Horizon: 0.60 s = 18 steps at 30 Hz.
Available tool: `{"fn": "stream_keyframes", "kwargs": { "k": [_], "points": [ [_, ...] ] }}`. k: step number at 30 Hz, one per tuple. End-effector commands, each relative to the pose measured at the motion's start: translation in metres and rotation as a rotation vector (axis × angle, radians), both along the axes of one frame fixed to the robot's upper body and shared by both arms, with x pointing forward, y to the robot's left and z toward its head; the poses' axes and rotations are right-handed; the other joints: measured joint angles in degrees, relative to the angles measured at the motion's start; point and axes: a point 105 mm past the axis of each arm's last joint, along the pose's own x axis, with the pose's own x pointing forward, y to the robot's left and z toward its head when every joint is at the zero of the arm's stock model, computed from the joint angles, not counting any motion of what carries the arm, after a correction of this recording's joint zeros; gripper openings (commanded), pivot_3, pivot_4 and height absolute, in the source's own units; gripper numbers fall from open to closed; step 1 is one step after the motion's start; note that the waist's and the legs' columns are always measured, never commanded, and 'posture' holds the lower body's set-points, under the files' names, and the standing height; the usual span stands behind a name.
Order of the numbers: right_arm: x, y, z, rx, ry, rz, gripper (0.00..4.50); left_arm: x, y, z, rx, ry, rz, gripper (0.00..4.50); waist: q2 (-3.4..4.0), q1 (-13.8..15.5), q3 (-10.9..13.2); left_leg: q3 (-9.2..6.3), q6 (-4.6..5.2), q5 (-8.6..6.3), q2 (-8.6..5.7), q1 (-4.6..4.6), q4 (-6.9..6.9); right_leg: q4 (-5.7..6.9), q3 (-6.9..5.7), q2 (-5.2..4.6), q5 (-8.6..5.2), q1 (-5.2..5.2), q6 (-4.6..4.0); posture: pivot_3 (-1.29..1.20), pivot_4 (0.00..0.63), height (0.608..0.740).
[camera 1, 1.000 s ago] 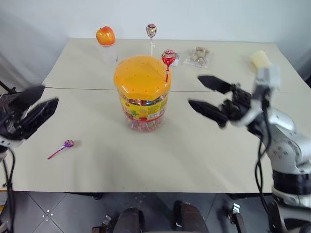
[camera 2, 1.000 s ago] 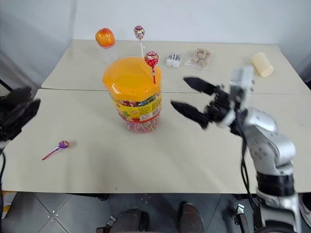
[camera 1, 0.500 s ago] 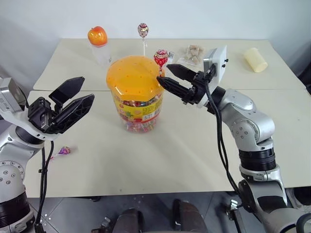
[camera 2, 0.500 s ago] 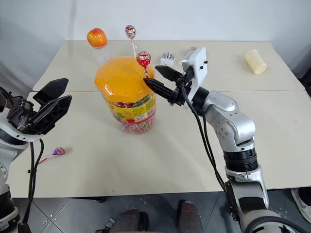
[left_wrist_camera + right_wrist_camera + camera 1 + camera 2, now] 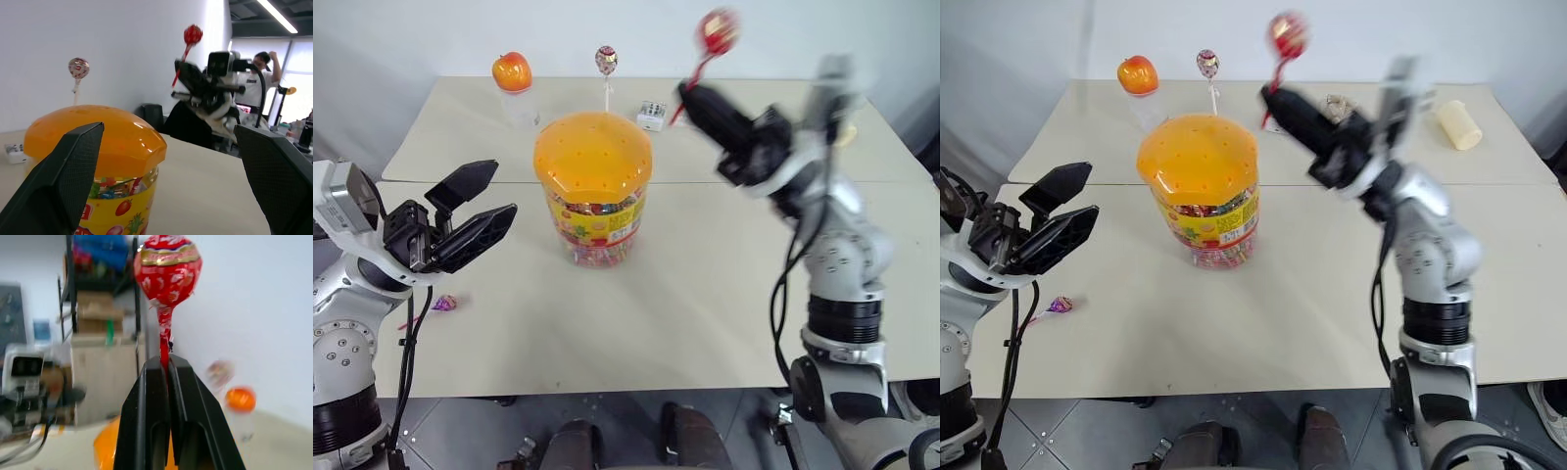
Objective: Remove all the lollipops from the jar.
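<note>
Lollipops first: the purple lollipop (image 5: 444, 304) lies near the tabletop's (image 5: 705, 323) left front edge, just beneath the left end effector (image 5: 475, 211), whose fingers stand wide apart beside the jar (image 5: 594, 186). Open tabletop lies all round the jar at centre. One pink lollipop (image 5: 606, 61) stands upright in the far side of the orange lid (image 5: 592, 155). On the right, the right end effector (image 5: 690, 98) is clamped on the red lollipop's (image 5: 716, 29) stick, lifted clear above the lid.
</note>
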Motion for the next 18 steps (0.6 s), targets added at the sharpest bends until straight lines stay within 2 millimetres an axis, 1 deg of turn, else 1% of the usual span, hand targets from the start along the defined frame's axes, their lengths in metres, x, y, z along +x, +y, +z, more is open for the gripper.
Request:
{"fn": "stream_keyframes", "kwargs": {
  "k": [1, 2, 3, 4, 5, 6, 7, 8, 10, 11, 12, 15, 16, 17, 18],
  "points": [
    [0.020, -0.044, -0.031, -0.221, 0.251, -0.197, 0.01, -0.008, -0.010, -0.005, 0.096, -0.020, -0.054, 4.50, 0.00, 0.0, 0.0, 0.03, 0.00, 0.00, 0.01, -0.01, -0.01, -0.03, 0.00, 0.00, 0.00, 0.00, 0.00, 0.00, 0.150, 0.740],
    [0.028, -0.062, -0.047, -0.311, 0.366, -0.291, 0.01, -0.009, -0.012, -0.009, 0.125, -0.015, -0.065, 4.50, 0.00, 0.0, 0.0, 0.03, 0.00, 0.00, 0.04, 0.00, -0.04, -0.04, -0.01, 0.01, 0.00, 0.00, 0.00, 0.00, 0.150, 0.740],
    [0.032, -0.082, -0.062, -0.372, 0.466, -0.384, 0.01, -0.011, -0.014, -0.015, 0.172, -0.005, -0.079, 4.50, 0.00, 0.1, 0.0, 0.04, 0.00, 0.00, 0.04, 0.00, -0.04, -0.05, 0.00, 0.01, 0.00, 0.00, 0.00, 0.00, 0.150, 0.740],
    [0.035, -0.105, -0.081, -0.423, 0.602, -0.475, 0.01, -0.011, -0.013, -0.023, 0.235, 0.000, -0.076, 4.50, -0.01, 0.1, 0.0, 0.10, 0.01, -0.01, 0.05, 0.00, -0.04, -0.09, 0.01, 0.01, 0.00, -0.01, 0.00, 0.00, 0.150, 0.740],
    [0.034, -0.133, -0.111, -0.535, 0.739, -0.604, 0.01, -0.010, -0.012, -0.033, 0.307, 0.014, -0.075, 4.50, 0.01, 0.1, 0.0, 0.18, 0.02, -0.01, 0.08, -0.01, -0.04, -0.15, 0.01, 0.02, 0.00, -0.01, 0.00, 0.00, 0.150, 0.740],
    [0.029, -0.154, -0.130, -0.620, 0.834, -0.695, 0.01, -0.010, -0.010, -0.040, 0.357, 0.023, -0.076, 4.50, 0.01, 0.1, 0.0, 0.29, 0.02, -0.01, 0.08, -0.01, -0.08, -0.22, 0.03, 0.02, -0.01, -0.04, -0.01, 0.00, 0.150, 0.740],
    [0.021, -0.169, -0.152, -0.737, 0.870, -0.754, 0.01, -0.008, -0.008, -0.043, 0.371, 0.022, -0.068, 4.50, 0.01, 0.1, 0.0, 0.32, 0.02, -0.01, 0.10, 0.01, -0.10, -0.20, 0.03, 0.02, -0.01, -0.05, -0.01, 0.00, 0.150, 0.740],
    [0.015, -0.176, -0.166, -0.822, 0.868, -0.770, 0.01, -0.007, -0.007, -0.044, 0.368, 0.019, -0.068, 4.50, 0.02, 0.2, 0.0, 0.35, 0.02, -0.01, 0.10, 0.02, -0.10, -0.21, 0.03, 0.02, -0.02, -0.06, -0.02, 0.00, 0.150, 0.740],
    [0.003, -0.189, -0.200, -0.969, 0.927, -0.777, 0.01, -0.005, -0.008, -0.043, 0.363, 0.008, -0.069, 4.50, 0.01, 0.2, 0.0, 0.41, 0.02, -0.01, 0.12, 0.01, -0.07, -0.23, 0.05, 0.02, -0.02, -0.06, -0.03, 0.00, 0.150, 0.740],
    [-0.001, -0.195, -0.211, -1.000, 0.947, -0.788, 0.01, -0.005, -0.009, -0.044, 0.365, 0.005, -0.076, 4.50, 0.01, -0.1, 0.0, 0.49, 0.02, -0.01, 0.12, 0.02, -0.05, -0.26, 0.12, 0.02, -0.02, -0.06, -0.03, 0.00, 0.150, 0.740],
    [-0.003, -0.197, -0.219, -1.017, 0.954, -0.781, 0.01, -0.004, -0.011, -0.043, 0.365, 0.001, -0.080, 4.50, 0.03, -0.3, 0.0, 0.57, 0.03, -0.01, 0.12, 0.04, -0.03, -0.26, 0.20, 0.02, -0.02, -0.06, -0.03, 0.00, 0.150, 0.740],
    [-0.006, -0.204, -0.230, -1.020, 0.943, -0.782, 0.01, -0.004, -0.014, -0.041, 0.360, -0.003, -0.088, 4.50, 0.00, -0.2, 0.0, 0.65, 0.03, -0.01, 0.18, 0.18, 0.02, -0.24, 0.29, 0.03, -0.01, 0.03, -0.03, 0.00, 0.150, 0.740],
    [-0.006, -0.205, -0.231, -1.000, 0.939, -0.777, 0.48, -0.004, -0.014, -0.040, 0.358, -0.004, -0.087, 4.50, -0.03, -0.1, 0.0, 0.64, 0.03, -0.01, 0.20, 0.20, 0.02, -0.22, 0.29, 0.03, -0.01, 0.05, -0.03, 0.00, 0.150, 0.740],
    [-0.006, -0.204, -0.230, -0.978, 0.935, -0.767, 0.63, -0.004, -0.014, -0.039, 0.354, -0.004, -0.084, 4.50, -0.08, -0.1, -0.1, 0.62, 0.02, -0.01, 0.20, 0.19, 0.02, -0.23, 0.28, 0.03, -0.01, 0.05, -0.03, 0.00, 0.150, 0.740],
    [-0.006, -0.202, -0.227, -0.961, 0.914, -0.744, 0.96, -0.004, -0.013, -0.038, 0.350, -0.002, -0.082, 4.50, -0.10, -0.1, -0.1, 0.60, 0.02, -0.01, 0.20, 0.18, 0.02, -0.23, 0.26, 0.03, -0.01, 0.05, -0.03, 0.00, 0.150, 0.740]
  ]
}}
